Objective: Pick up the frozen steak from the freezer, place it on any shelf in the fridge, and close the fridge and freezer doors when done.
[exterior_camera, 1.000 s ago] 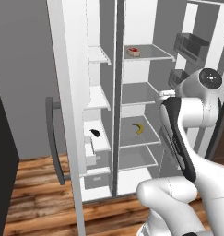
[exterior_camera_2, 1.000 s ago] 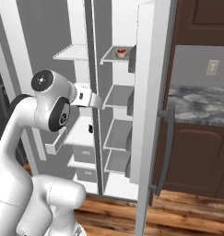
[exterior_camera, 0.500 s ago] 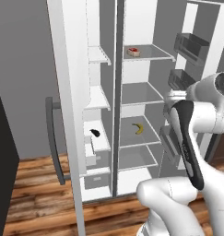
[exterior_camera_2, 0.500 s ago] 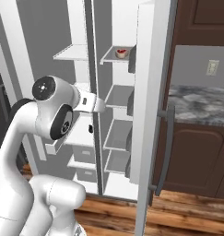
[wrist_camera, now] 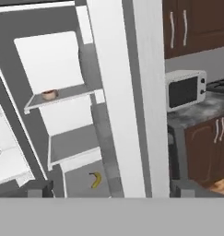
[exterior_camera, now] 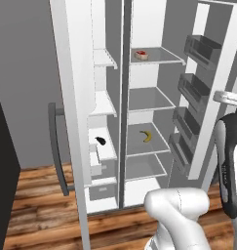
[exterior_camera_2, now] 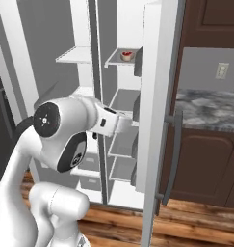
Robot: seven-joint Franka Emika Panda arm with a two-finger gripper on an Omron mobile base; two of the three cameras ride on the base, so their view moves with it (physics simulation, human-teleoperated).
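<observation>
Standing open side by side, the freezer (exterior_camera: 104, 146) and the fridge (exterior_camera: 149, 122) of a pale grey unit face the robot, both doors swung wide. The frozen steak (exterior_camera: 141, 54) lies on the top shelf (exterior_camera: 161, 57) of the fridge, towards that shelf's left front corner and well clear of its right edge; the right base view shows it as a small reddish slab (exterior_camera_2: 127, 55) near the shelf's front edge, and the hand view finds it (wrist_camera: 49, 94) at the left end of the same shelf. A yellow banana (exterior_camera: 147, 136) rests near the middle of a lower fridge shelf, two levels below the steak. In the freezer, a small black lump (exterior_camera: 100, 141) sits on a white shelf, around the middle of its depth. The freezer door (exterior_camera: 71, 122) stands edge-on at the left with its dark bar handle (exterior_camera: 55, 146) on the outer face; the fridge door (exterior_camera: 212, 88) hangs open at the right, its inner bins facing the compartment. The gripper (wrist_camera: 111, 189) looks past the fridge door's edge, its two dark tips set far apart at the bottom of the hand view with nothing between them. Beyond the door, a microwave (wrist_camera: 186, 88) sits on a mottled grey counter (wrist_camera: 196, 110).
</observation>
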